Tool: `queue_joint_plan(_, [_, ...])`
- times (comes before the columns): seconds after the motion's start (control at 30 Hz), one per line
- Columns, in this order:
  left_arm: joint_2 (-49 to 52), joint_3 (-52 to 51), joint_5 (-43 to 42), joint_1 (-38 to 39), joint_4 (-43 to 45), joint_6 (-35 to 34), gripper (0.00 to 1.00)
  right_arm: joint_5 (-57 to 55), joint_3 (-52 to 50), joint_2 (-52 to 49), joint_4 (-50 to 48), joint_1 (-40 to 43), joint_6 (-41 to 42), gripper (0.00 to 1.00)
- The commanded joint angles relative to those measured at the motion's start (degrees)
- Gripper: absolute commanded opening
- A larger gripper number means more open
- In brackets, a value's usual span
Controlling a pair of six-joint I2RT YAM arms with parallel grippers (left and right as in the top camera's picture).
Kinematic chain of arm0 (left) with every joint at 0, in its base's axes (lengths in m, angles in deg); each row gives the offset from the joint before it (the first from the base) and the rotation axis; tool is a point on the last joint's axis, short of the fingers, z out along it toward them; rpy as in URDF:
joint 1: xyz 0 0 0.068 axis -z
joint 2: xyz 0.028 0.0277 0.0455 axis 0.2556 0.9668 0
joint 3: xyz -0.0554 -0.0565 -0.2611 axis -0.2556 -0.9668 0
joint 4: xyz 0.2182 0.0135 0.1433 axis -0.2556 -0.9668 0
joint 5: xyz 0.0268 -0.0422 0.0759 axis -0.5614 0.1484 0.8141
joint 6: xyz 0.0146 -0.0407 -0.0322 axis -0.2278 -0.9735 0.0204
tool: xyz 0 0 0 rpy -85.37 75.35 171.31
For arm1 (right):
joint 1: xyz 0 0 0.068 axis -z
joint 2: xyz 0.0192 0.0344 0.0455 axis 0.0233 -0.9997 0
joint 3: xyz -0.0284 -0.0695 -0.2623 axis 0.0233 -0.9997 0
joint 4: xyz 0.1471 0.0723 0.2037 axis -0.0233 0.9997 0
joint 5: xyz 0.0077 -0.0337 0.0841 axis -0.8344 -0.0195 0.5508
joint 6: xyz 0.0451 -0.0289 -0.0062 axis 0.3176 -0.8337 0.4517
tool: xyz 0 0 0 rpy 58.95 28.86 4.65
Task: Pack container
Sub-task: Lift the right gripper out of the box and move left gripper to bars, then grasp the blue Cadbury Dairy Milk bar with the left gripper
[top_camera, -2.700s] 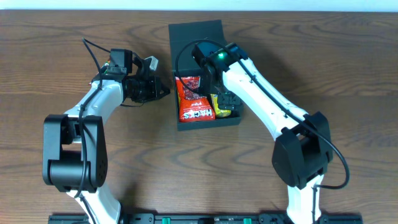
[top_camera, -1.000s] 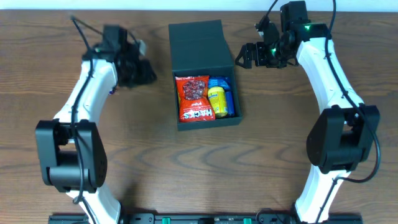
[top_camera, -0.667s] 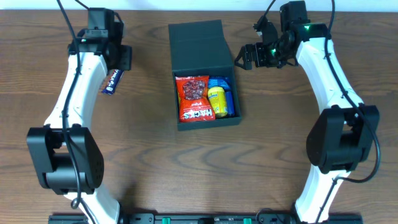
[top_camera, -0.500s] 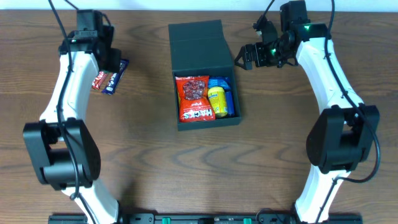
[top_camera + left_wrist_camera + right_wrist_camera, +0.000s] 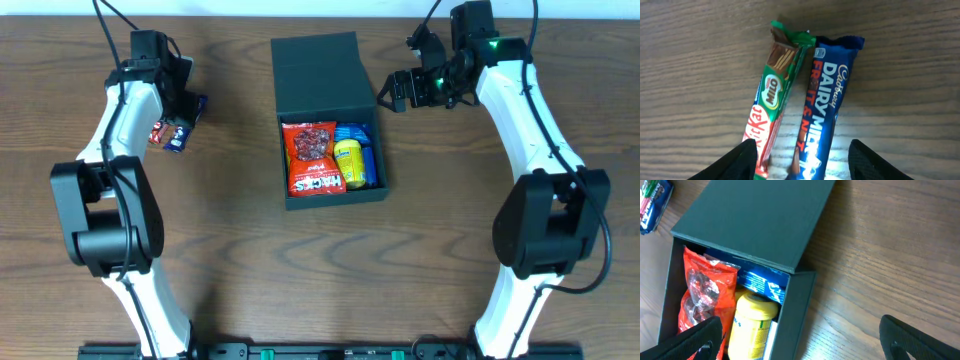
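Container (image 5: 318,70) at middle of table (image 5: 300,270), lid flipped open toward far edge. Inside: red snack bag (image 5: 309,157), yellow tub (image 5: 348,163), blue packet (image 5: 352,133). Right gripper (image 5: 393,92) just beside lid, fingers spread wide. Left gripper (image 5: 178,108) well apart at left, fingers spread either side of KitKat bar (image 5: 771,107) and Dairy Milk bar (image 5: 822,107).

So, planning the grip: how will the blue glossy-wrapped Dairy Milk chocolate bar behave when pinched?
The blue glossy-wrapped Dairy Milk bar lies flat and straight, so probably stiff and won't roll. Shiny film may slip. Its crimped ends probably flex.
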Motion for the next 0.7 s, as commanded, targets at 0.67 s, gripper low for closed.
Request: queue_joint_plan(0.67, [7.19, -0.35, -5.46, -0.04, 7.17, 2.78, 0.56, 0.26, 0.81, 1.46, 0.15, 0.20, 0.13, 0.99])
